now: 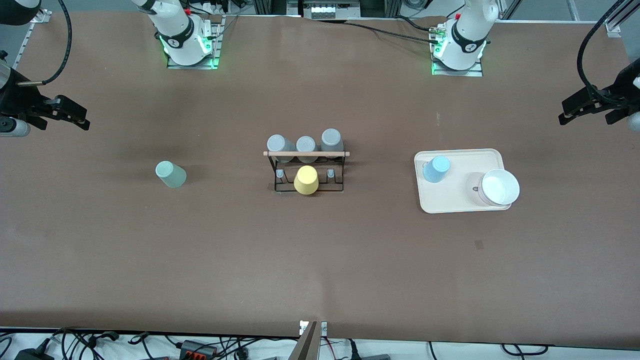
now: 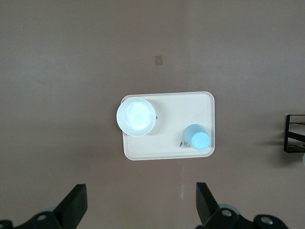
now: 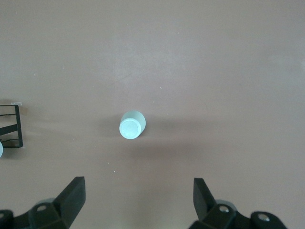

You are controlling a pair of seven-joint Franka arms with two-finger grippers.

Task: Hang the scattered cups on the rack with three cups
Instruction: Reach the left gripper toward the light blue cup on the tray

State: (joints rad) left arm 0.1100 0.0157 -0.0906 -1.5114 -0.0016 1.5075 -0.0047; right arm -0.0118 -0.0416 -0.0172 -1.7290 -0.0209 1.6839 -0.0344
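Left gripper [image 2: 138, 205] spread wide, empty, high over worktop [image 1: 320, 260] at left arm's end. Right gripper [image 3: 138, 202] likewise at right arm's end. Blue cup [image 1: 436, 169] on cream tray [image 1: 460, 205]; mint cup [image 1: 170, 174] on worktop toward right arm's end; rack [image 1: 306, 170] mid-worktop between them.

Mint cup [image 1: 171, 174], lt blue cup [image 1: 436, 169], yellow cup [image 1: 306, 180], blk rack [image 1: 306, 172].

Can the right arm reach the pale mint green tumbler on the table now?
Probably yes: the pale mint green tumbler stands alone on bare table, and the right gripper hangs open above it.
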